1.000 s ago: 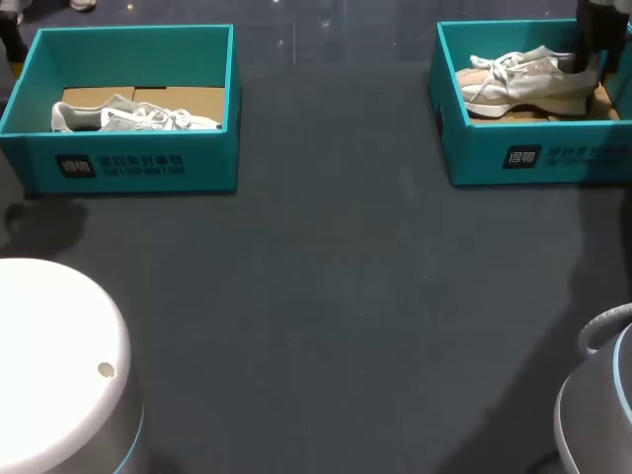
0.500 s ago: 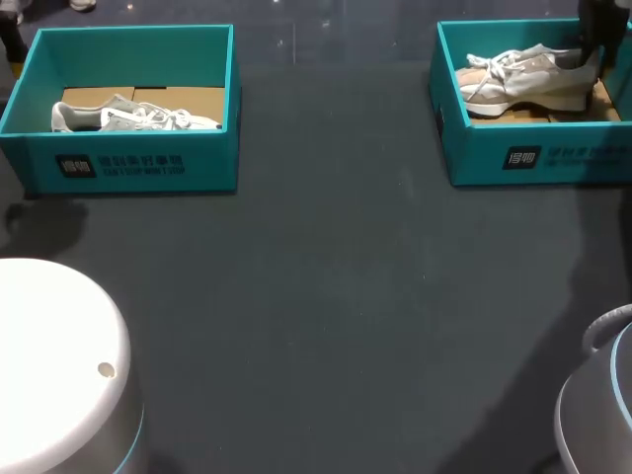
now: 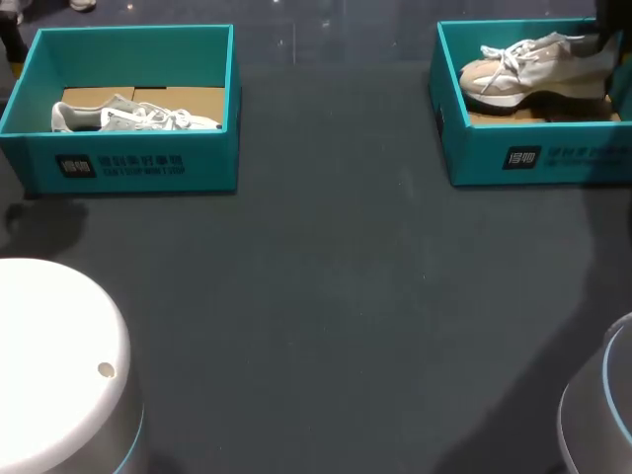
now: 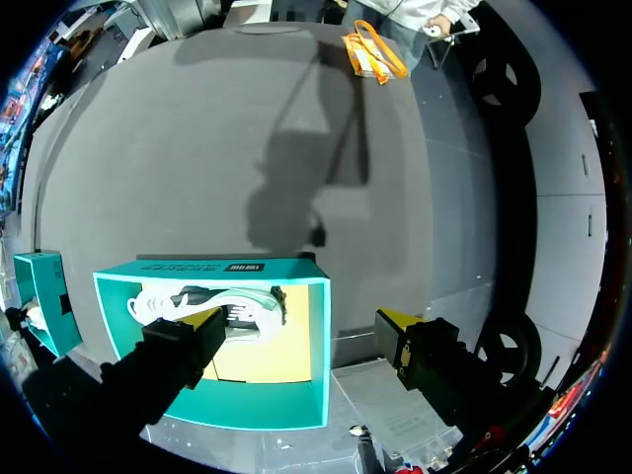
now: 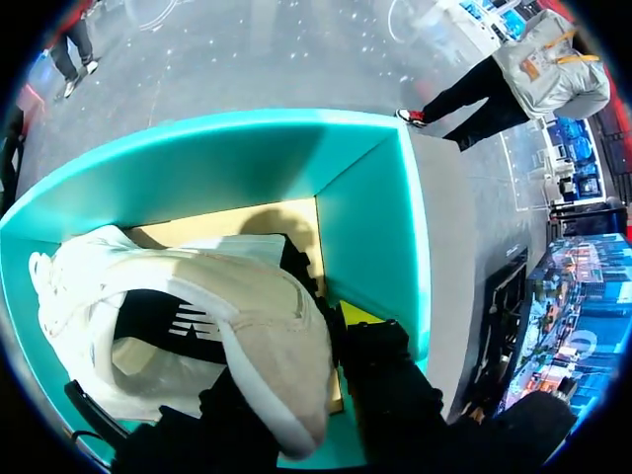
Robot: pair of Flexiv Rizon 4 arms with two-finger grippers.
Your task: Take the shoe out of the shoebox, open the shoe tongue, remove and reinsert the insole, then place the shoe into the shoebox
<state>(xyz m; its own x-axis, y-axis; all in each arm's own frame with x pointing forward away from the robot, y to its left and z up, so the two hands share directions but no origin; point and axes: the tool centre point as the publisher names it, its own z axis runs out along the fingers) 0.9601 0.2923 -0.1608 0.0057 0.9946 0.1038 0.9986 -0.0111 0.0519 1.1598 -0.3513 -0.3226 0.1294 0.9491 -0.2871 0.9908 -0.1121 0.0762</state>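
Note:
In the head view, the right teal shoebox [image 3: 533, 158] stands at the table's far right. A beige and white shoe [image 3: 533, 64] hangs over it, lifted off the cardboard floor. My right gripper [image 3: 607, 38] is shut on the shoe's heel. In the right wrist view the heel of the shoe [image 5: 197, 316] sits between the fingers of my right gripper [image 5: 321, 346], one yellow tip [image 5: 357, 314] showing beside it. My left gripper [image 4: 301, 321] hangs open high above the left shoebox [image 4: 321, 375], with nothing between its fingers.
The left teal shoebox [image 3: 138, 163] at the far left holds a grey shoe [image 3: 128, 117] lying on its side. White rounded arm bases stand at the near left [image 3: 49, 365] and near right [image 3: 602, 415]. Dark table surface stretches between the boxes.
My right gripper closed on the shoe's heel and raised it. The shoe rose from the box floor and shifted toward the far right. The left arm stayed still.

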